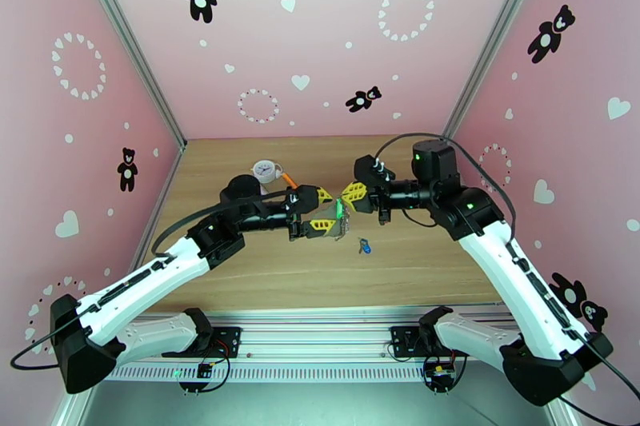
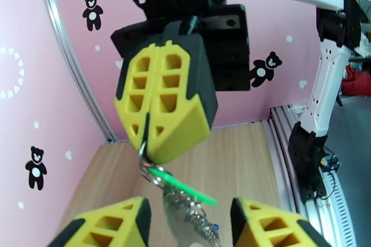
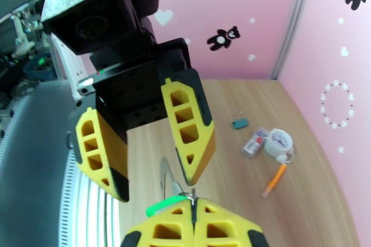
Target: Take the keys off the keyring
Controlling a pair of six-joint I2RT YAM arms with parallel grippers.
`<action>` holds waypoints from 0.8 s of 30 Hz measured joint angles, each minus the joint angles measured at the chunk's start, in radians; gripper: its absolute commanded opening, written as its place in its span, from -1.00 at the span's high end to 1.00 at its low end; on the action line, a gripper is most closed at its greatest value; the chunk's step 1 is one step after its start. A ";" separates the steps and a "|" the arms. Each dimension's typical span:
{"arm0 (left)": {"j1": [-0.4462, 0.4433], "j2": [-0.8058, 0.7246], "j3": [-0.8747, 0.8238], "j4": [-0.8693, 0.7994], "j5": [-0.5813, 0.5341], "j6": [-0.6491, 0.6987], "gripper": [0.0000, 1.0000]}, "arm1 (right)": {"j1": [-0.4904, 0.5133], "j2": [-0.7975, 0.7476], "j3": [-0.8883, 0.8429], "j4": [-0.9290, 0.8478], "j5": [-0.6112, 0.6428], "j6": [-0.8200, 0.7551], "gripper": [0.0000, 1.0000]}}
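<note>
- Left gripper (image 3: 155, 182): jaws apart, flanking the keyring (image 2: 147, 170) that hangs above the table (image 1: 432, 260).
- Green key (image 2: 185, 191): looks light and free-swinging; its flat tag seems the best place to pinch.
- Right gripper (image 2: 148, 143): clamped on the keyring's thin, probably slippery top.
- Blue key (image 1: 365, 244): lying loose on the table.

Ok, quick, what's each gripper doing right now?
Left gripper: open, holding nothing; the keyring hangs between its jaws.
Right gripper: shut on the keyring, green-tagged key dangling below.
</note>
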 measured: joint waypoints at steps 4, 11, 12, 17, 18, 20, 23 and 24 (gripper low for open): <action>0.000 0.021 0.011 -0.008 0.001 0.048 -0.04 | -0.012 0.015 0.015 -0.019 -0.089 0.008 1.00; -0.001 0.068 0.021 0.040 0.001 0.051 0.04 | -0.013 0.032 0.024 -0.038 -0.163 0.008 1.00; -0.001 0.071 0.021 0.050 0.000 0.048 0.07 | -0.013 0.033 0.024 -0.039 -0.167 0.008 1.00; -0.002 0.080 0.023 0.078 0.004 0.025 0.21 | -0.018 0.034 0.024 -0.050 -0.180 0.008 1.00; -0.002 0.080 0.023 0.081 0.005 0.024 0.21 | -0.020 0.034 0.024 -0.050 -0.183 0.008 1.00; -0.003 0.080 0.023 0.088 0.013 0.024 0.21 | -0.027 0.034 0.024 -0.053 -0.187 0.008 1.00; -0.003 0.078 0.023 0.083 0.035 0.025 0.18 | -0.033 0.034 0.024 -0.057 -0.190 0.008 1.00; -0.003 0.078 0.026 0.073 0.043 0.025 0.19 | -0.035 0.034 0.024 -0.058 -0.190 0.008 1.00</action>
